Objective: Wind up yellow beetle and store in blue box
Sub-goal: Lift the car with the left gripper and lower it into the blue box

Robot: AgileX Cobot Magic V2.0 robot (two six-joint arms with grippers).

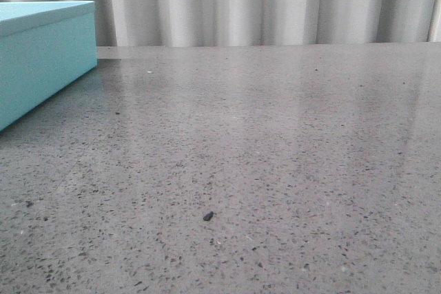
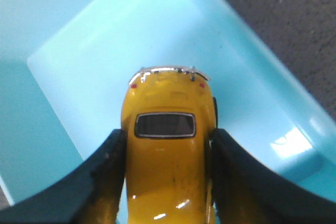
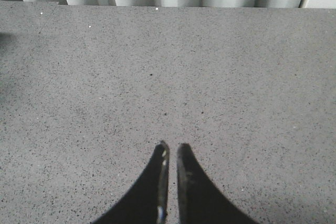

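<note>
In the left wrist view my left gripper [image 2: 166, 140] is shut on the yellow beetle [image 2: 165, 156], its dark fingers [image 2: 100, 177] pressed to both sides of the car. The beetle hangs over the inside of the blue box [image 2: 79, 40], chrome bumper pointing away from the wrist. The front view shows only a corner of the blue box [image 1: 41, 53] at the far left; neither gripper nor the car appears there. My right gripper [image 3: 172, 148] is shut with nothing between its fingers, over the bare grey table [image 3: 210, 77].
The speckled grey table [image 1: 275, 156] fills the front view, with a small dark speck [image 1: 208, 216] near its front. A pale pleated curtain [image 1: 262, 1] hangs behind the table's far edge.
</note>
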